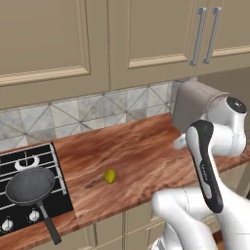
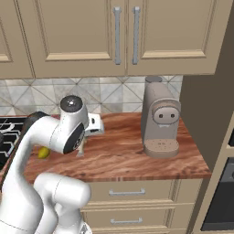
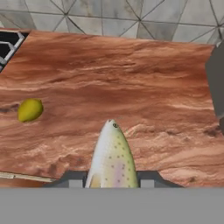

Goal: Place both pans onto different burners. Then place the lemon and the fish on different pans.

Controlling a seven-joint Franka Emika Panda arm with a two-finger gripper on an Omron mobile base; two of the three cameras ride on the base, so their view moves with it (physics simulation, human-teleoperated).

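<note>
Fish (image 3: 111,157) between hand (image 3: 111,180) fingers

Text: none readable, op.
Knobs (image 1: 20,219): no marks you can read.
Coffee machine (image 2: 159,122): no brand/label.
Cabinets (image 2: 123,36): plain, no signs.

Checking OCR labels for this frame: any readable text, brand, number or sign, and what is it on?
None readable.
Beige pod coffee machine: no brand or label.
Round silver hob knobs: markings too small to read.
Beige wooden cabinet doors: plain.
Speckled silvery fish in the claw: no text.
</note>
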